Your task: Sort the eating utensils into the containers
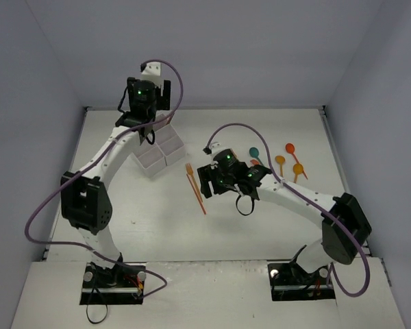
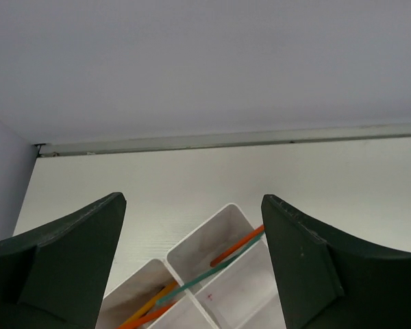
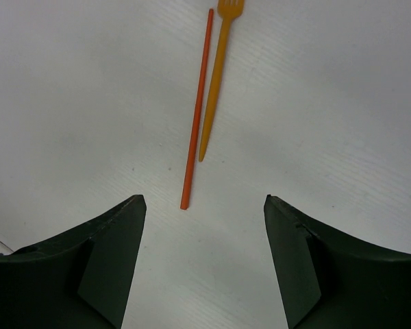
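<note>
tray (image 2: 205, 240) white | fork (image 3: 213, 89) yellow-orange | straight utensil (image 3: 196, 110) red-orange | spoon (image 1: 253, 152) teal

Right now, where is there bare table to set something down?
Bare: the near-left stretch between the left arm and the orange fork, and the far middle between the tray and the teal spoon. Crowded: the spoons at far right.

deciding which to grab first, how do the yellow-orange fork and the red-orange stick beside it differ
The fork is yellow-orange, the stick redder. The fork has tines and tapers to a point; the stick keeps one width and ends blunt. The stick's near end lies closer to the right gripper than the fork's tip. Both are thin and lie flat on the table, side by side, almost parallel.
</note>
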Action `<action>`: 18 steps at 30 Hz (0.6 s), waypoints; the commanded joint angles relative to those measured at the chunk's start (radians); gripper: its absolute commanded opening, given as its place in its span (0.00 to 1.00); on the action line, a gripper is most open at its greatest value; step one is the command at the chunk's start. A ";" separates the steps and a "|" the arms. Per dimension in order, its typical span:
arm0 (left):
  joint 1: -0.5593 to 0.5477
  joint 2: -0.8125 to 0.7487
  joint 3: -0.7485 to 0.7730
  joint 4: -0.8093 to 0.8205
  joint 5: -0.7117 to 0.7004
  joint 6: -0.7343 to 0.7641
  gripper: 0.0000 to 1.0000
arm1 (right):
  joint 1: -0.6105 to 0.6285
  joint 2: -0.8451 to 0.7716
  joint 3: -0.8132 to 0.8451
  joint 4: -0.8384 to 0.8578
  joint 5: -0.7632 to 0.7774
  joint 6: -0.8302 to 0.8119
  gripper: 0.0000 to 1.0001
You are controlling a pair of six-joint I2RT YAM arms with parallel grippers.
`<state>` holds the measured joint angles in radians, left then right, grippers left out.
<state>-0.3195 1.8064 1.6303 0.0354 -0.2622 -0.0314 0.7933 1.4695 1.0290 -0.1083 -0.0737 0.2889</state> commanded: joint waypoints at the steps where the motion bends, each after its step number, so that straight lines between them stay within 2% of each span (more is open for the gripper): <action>1: 0.000 -0.197 0.028 -0.127 0.075 -0.105 0.79 | 0.048 0.088 0.063 -0.036 -0.012 0.033 0.66; 8: 0.000 -0.357 -0.076 -0.338 0.166 -0.222 0.80 | 0.106 0.218 0.106 -0.076 0.006 0.087 0.65; 14: 0.000 -0.519 -0.241 -0.402 0.234 -0.278 0.80 | 0.134 0.305 0.135 -0.096 0.042 0.113 0.59; 18: 0.002 -0.608 -0.314 -0.425 0.229 -0.295 0.80 | 0.142 0.354 0.158 -0.108 0.070 0.131 0.53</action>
<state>-0.3195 1.2961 1.3245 -0.3710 -0.0583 -0.2766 0.9249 1.8031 1.1316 -0.1897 -0.0544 0.3865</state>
